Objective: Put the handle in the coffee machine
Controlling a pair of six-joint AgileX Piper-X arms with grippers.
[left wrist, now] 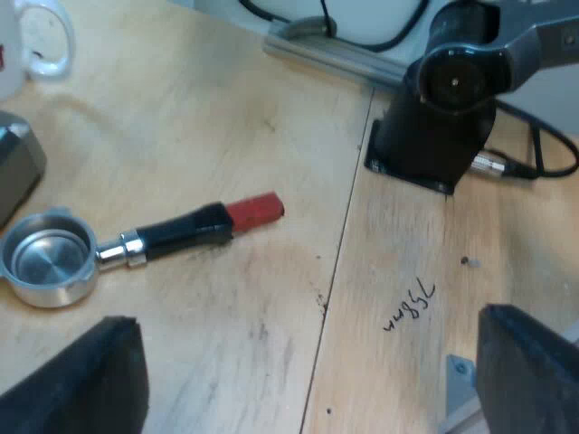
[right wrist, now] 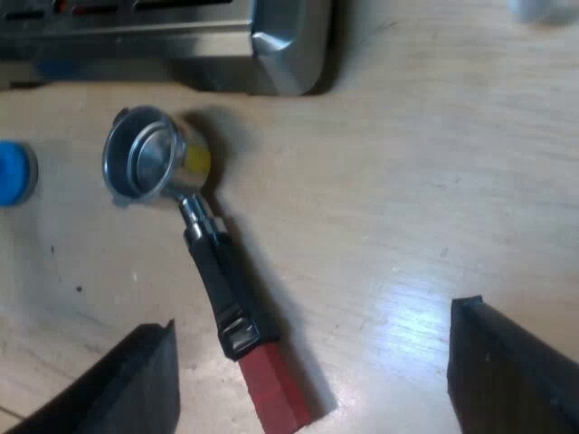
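Holder lies loose on the bench, its basket toward the espresso machine and its red end near the right claw, which hovers wide open and empty. The left claw also gapes, holding nothing. Probably best to grip across the dark handle, squarely, before lifting.

I can read one marking only: a handwritten pen scrawl on the wooden table, about three o'clock from the holder. It is perhaps "7884", though I am uncertain.
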